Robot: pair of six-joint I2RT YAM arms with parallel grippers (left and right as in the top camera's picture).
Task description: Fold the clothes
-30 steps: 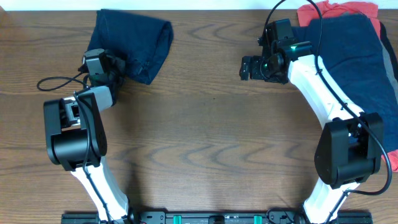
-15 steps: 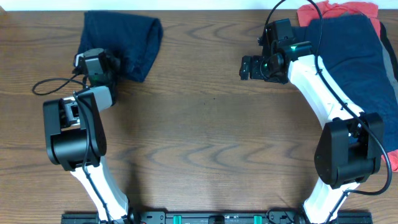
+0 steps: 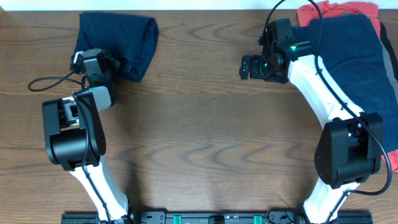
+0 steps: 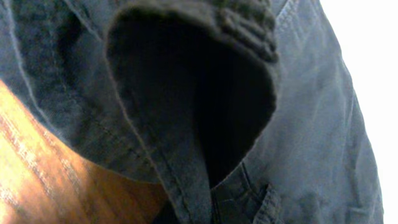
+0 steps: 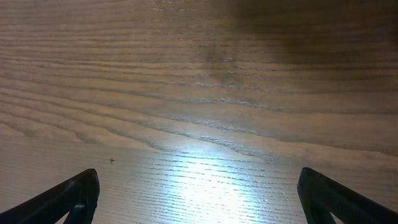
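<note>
**Navy garment pulled further toward the upper left**

Folded navy garment [image 3: 121, 37] has slid slightly left over the last second and now lies at the frame's upper left. Left jaws are clamped on its lower edge. Right jaws stand wide over bare tabletop [image 3: 205, 124], apart from the clothes pile [image 3: 354, 50] at upper right, whose top edge shows a coral-red garment [image 3: 339, 9].

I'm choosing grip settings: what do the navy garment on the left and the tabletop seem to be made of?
Navy garment: probably a woven, cotton-like cloth with a matte finish. The left wrist view shows stitched seams and a thick folded hem.
Table: wood or wood-look laminate, smooth and semi-gloss. It has long grain lines and a bright patch of reflected light, but the look does not settle which of the two it is.
</note>
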